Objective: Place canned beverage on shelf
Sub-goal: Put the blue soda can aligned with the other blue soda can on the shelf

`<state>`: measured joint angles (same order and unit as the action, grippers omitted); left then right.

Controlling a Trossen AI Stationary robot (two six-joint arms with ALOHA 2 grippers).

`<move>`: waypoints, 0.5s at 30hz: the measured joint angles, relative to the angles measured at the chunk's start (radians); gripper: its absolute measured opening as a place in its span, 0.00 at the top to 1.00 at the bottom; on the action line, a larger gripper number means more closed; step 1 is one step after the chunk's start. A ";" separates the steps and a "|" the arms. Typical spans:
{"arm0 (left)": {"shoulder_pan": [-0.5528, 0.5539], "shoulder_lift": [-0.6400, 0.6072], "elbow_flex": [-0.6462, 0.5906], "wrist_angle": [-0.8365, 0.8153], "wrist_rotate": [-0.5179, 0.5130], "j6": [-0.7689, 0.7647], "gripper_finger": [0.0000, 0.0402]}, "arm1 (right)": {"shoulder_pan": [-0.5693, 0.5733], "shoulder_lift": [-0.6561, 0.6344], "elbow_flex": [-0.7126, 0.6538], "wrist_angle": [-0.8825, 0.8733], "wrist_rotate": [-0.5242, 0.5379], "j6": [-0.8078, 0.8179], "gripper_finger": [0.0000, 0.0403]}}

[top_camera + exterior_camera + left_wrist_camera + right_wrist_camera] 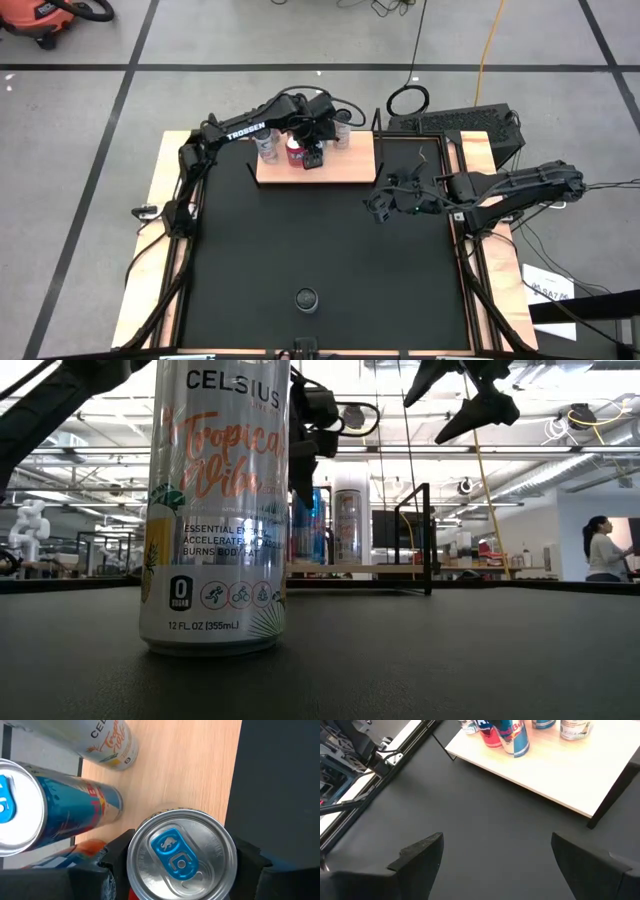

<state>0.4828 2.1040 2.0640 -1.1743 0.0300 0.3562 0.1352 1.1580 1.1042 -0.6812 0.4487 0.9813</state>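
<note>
The shelf point(350, 165), a light wooden board with thin black posts, lies at the table's far middle. Several cans stand on it, among them a blue can point(75, 805) and a white Celsius can point(110, 742). My left gripper point(313, 158) is over the shelf's near edge, shut on a silver-topped can with a blue tab point(181, 855). Another white Celsius can point(306, 299) stands on the black mat near the table's near edge; it fills the low view's foreground point(215, 510). My right gripper point(378, 207) hangs open and empty over the mat, right of the shelf. My left gripper pinches the can by its upper wall, just under the rim point(131, 862), one finger point(117, 857) on each side. The fingers come from above, pointing down. The can stands upright, and its bottom point(520, 753) is on the shelf board near the near edge.
The black mat point(330, 250) covers most of the table, with open room between the shelf and the near can. A black shelf post point(427, 540) stands at the shelf's right end. A black case point(470, 125) lies at the far right. A person point(603, 550) stands in the room behind.
</note>
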 joint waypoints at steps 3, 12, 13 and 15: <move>0.000 0.001 0.000 0.007 0.001 0.005 0.43 | 0.000 0.000 0.000 0.003 0.000 0.005 0.11; 0.000 0.001 0.012 0.064 0.022 0.046 0.43 | 0.000 0.000 0.000 0.003 0.000 0.025 0.11; 0.000 0.001 0.012 0.061 0.026 0.046 0.43 | 0.000 0.000 0.000 0.003 0.000 0.028 0.11; 0.000 0.001 0.012 0.059 0.027 0.049 0.43 | 0.000 0.000 0.000 0.003 0.000 0.028 0.11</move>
<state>0.4828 2.1052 2.0762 -1.1158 0.0571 0.4047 0.1356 1.1580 1.1042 -0.6781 0.4488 1.0096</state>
